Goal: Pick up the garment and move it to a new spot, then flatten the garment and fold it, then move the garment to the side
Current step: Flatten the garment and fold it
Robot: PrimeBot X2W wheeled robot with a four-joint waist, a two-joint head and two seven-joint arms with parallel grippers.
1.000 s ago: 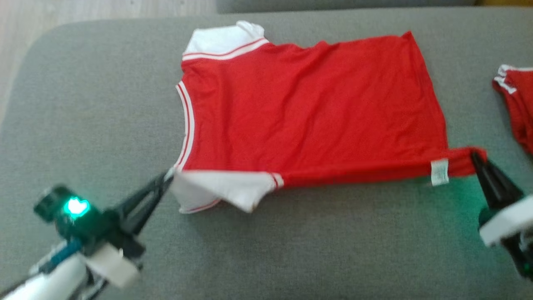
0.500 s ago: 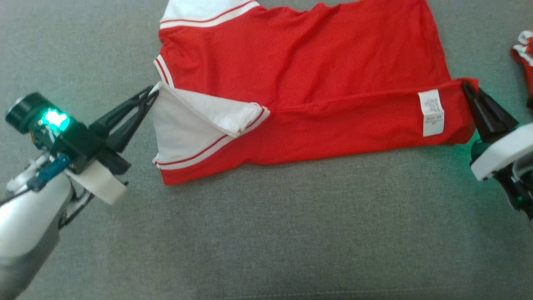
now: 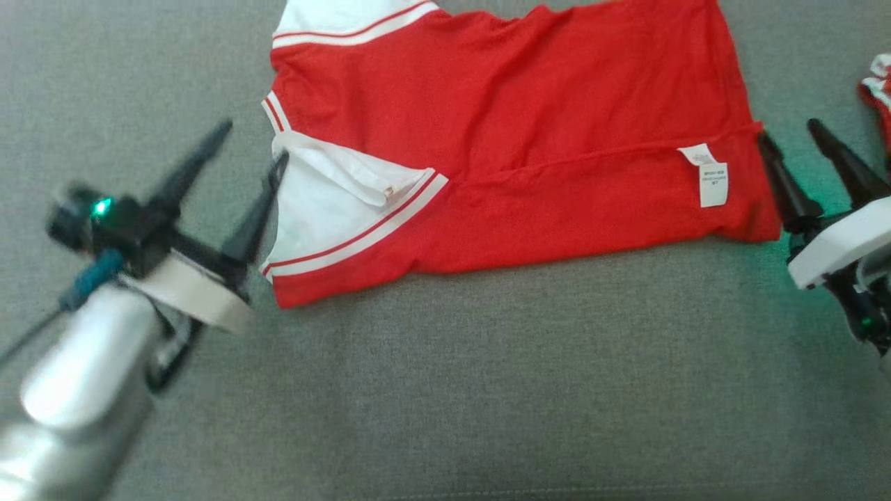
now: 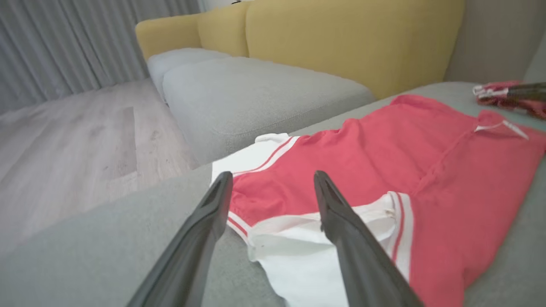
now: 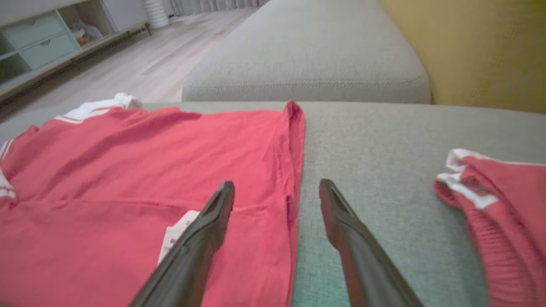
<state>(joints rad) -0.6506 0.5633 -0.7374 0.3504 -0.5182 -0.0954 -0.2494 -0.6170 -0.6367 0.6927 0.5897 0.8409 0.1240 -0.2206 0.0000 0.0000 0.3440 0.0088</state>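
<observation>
Head view: garment lying part-folded toward far edge of cushion; left gripper and right gripper standing at sleeve and hem ends, jaws released, likely letting fold settle.
Left wrist view: jaws gaping over sleeve edge, gripping nothing.
Right wrist view: jaws gaping over hem, empty.

Head view: left gripper at 9 o'clock, jaws spread wide, fingers pointing to 1 o'clock, pale forearm extending toward 7 o'clock; right gripper at 3 o'clock, jaws wide, pointing to 11 o'clock.
</observation>
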